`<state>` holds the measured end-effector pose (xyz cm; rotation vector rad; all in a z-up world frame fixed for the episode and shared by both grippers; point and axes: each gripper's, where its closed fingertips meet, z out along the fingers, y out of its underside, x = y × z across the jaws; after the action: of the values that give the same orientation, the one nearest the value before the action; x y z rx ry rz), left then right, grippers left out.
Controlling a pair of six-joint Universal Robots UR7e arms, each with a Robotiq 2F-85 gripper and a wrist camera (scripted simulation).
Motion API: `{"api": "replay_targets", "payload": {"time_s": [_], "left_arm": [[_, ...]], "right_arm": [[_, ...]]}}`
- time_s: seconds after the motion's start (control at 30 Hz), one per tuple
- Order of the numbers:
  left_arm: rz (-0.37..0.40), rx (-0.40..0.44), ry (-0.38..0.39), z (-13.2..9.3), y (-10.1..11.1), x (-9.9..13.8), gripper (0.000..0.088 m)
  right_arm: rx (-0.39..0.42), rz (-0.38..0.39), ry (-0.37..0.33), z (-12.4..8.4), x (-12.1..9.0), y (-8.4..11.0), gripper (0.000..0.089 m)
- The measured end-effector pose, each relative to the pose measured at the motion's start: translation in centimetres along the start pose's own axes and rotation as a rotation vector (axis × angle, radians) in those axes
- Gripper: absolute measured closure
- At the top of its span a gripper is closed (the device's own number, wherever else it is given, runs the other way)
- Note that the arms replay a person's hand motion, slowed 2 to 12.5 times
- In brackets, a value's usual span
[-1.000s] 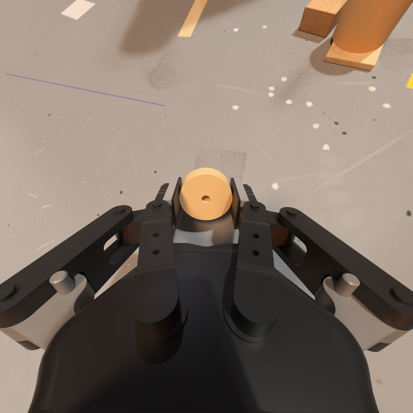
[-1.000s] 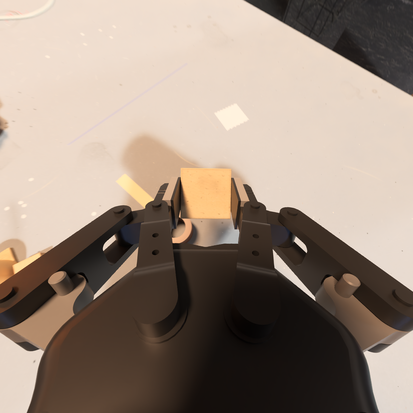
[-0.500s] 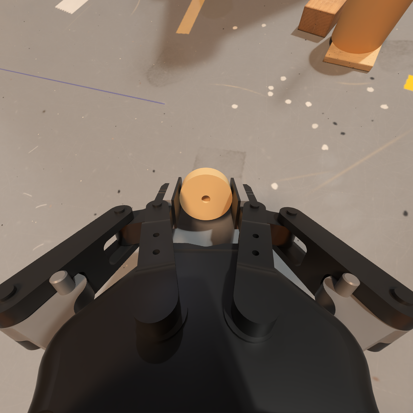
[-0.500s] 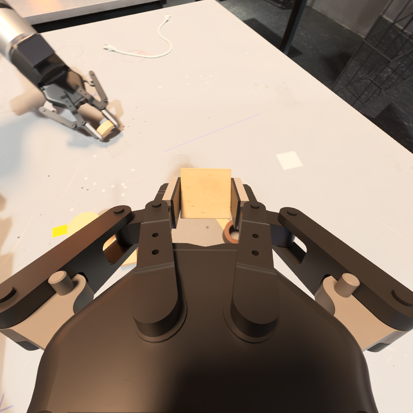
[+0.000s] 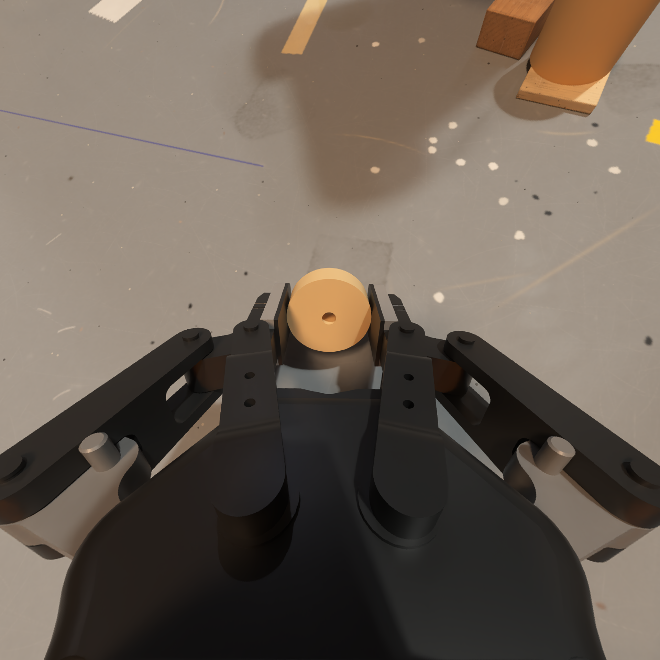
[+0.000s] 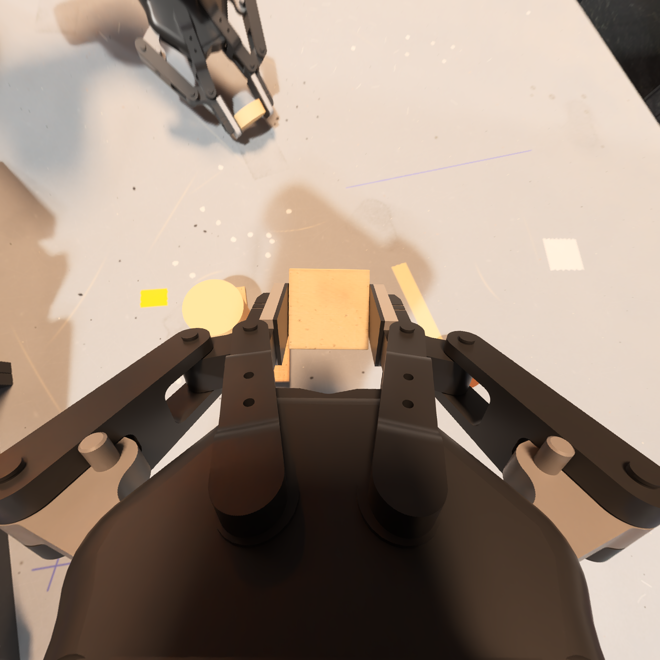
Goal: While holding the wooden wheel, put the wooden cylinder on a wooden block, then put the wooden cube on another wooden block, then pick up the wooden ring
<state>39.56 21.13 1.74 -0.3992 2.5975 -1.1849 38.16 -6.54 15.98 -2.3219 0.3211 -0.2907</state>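
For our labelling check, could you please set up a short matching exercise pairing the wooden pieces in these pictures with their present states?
Things:
1. wooden wheel
2. wooden cube
3. wooden cylinder
4. darker wooden block

States:
A. standing on a flat pale wooden block
B. held in the right gripper
C. lying on the table beside the cylinder, nothing on it
D. held in the left gripper

Pairs: 1-D, 2-B, 3-A, 4-C

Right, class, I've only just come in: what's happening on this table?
The left hand is shut on the wooden wheel, held above the table. The right hand grips the wooden cube in the air. The wooden cylinder already stands on a wooden block; another block lies beside it.
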Motion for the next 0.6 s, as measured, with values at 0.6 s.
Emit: {"api": "replay_targets", "payload": {"time_s": [0.6], "left_arm": [[0.018,0.003,-0.015,-0.1,0.0,0.0,0.0502]], "right_arm": [[-0.190,-0.032,0.024,6.0,-4.0,4.5,0.0510]]}}
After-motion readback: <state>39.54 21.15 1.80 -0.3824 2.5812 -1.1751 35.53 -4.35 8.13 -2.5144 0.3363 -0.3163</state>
